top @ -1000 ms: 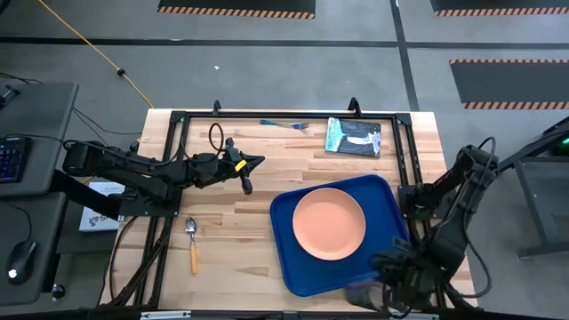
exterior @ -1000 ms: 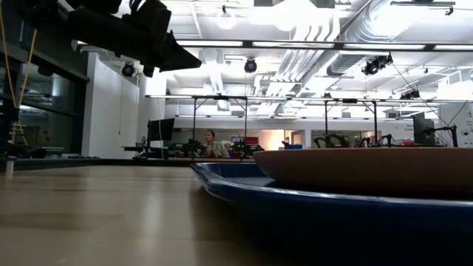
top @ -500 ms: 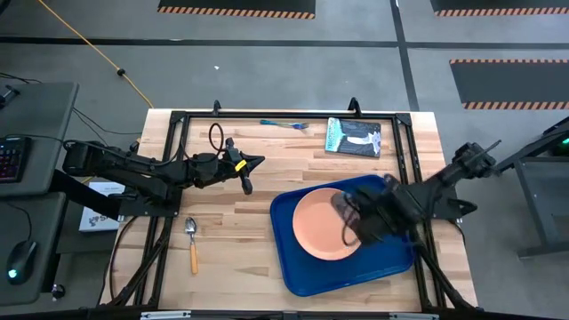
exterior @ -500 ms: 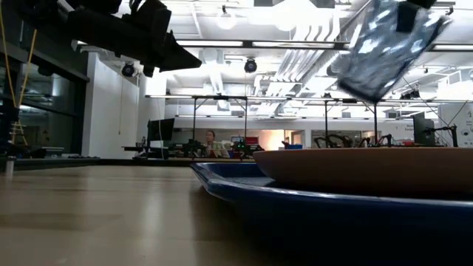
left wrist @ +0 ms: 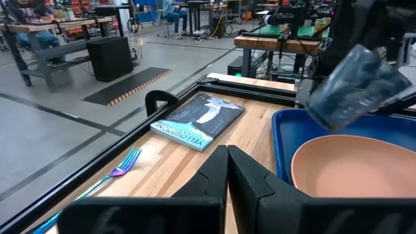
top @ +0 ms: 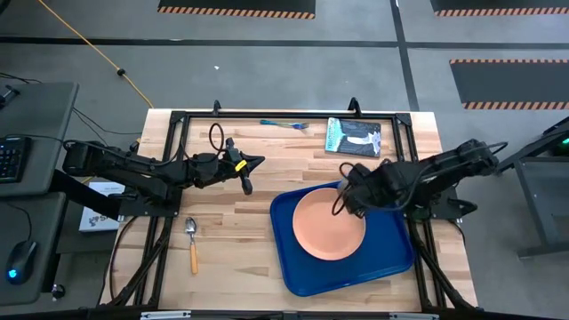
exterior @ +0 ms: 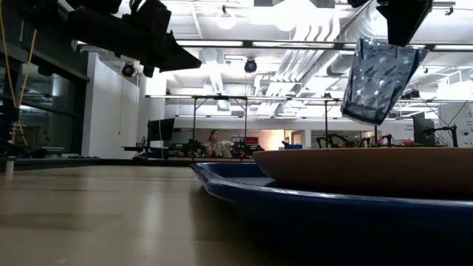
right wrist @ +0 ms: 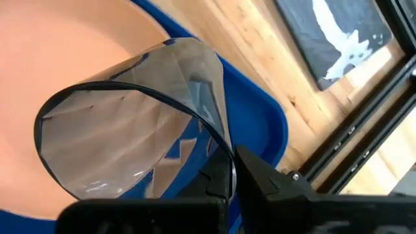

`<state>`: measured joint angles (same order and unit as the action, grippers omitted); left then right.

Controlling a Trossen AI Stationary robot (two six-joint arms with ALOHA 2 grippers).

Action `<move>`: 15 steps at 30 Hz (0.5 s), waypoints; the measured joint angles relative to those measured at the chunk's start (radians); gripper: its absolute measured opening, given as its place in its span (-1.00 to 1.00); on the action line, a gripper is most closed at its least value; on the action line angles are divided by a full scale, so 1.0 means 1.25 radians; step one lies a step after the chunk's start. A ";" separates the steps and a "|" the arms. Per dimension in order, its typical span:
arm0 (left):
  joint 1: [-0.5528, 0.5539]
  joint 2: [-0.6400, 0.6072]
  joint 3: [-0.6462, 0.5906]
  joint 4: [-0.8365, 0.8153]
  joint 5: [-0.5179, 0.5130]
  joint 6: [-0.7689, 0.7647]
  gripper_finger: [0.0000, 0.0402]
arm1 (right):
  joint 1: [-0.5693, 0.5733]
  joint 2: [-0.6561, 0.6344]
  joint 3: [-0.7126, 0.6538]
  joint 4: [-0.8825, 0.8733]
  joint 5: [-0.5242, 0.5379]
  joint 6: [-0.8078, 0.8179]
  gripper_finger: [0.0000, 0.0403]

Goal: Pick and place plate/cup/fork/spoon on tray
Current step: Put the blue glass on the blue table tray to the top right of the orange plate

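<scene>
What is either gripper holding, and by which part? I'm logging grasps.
The right gripper holds a clear cup by its rim, hanging above the tray. The left gripper is shut and holds nothing.

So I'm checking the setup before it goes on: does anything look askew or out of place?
Only the clear cup: the right gripper pinches it by its rim, hanging tilted in the air above the plate and the tray, not set down. The spoon and fork lie flat on the table.
</scene>
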<state>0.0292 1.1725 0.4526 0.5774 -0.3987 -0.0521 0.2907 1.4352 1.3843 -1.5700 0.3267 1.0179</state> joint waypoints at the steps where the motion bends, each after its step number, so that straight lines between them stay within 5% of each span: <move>1: 0.000 0.000 0.000 0.000 0.002 0.000 -1.00 | -0.009 -0.020 -0.012 0.001 0.001 0.003 -1.00; 15: 0.000 0.000 0.000 0.004 0.010 0.000 -1.00 | -0.097 -0.370 -0.334 -0.002 -0.163 0.194 -1.00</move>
<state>0.0292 1.1725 0.4526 0.5822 -0.3866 -0.0517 0.1689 0.9733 0.9668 -1.5719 0.1227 1.2606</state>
